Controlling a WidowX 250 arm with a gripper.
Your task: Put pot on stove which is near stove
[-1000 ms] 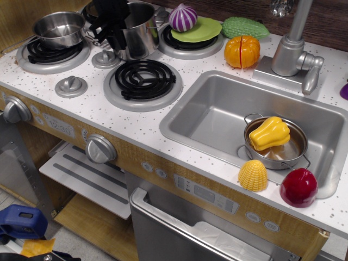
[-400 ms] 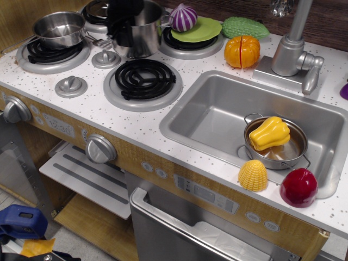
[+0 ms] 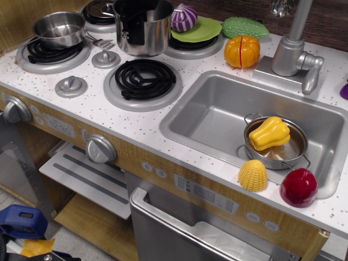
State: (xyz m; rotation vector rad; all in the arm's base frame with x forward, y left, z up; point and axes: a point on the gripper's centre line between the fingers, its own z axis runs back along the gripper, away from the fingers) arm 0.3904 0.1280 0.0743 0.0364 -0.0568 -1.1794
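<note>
The tall shiny steel pot (image 3: 145,31) is at the back of the cooktop, between the burners and just behind the front stove burner (image 3: 142,80), a black coil in a grey rim with nothing on it. My black gripper (image 3: 127,8) reaches down from the top edge at the pot's left rim and is shut on it; one finger shows in front of the pot wall and the other is hidden inside the pot. I cannot tell whether the pot's base rests on the white cooktop or hangs just above it.
A rounded steel saucepan (image 3: 58,28) sits on the left burner. A purple onion (image 3: 184,17) and a green plate (image 3: 198,30) are on the back right burner. Grey knobs (image 3: 106,58) (image 3: 70,86) lie left of the front burner. The sink (image 3: 217,117) holds a small pan with a yellow pepper (image 3: 269,132).
The pot has moved right and slightly up in the picture with the gripper on its rim. The back left burner is now more in view.
</note>
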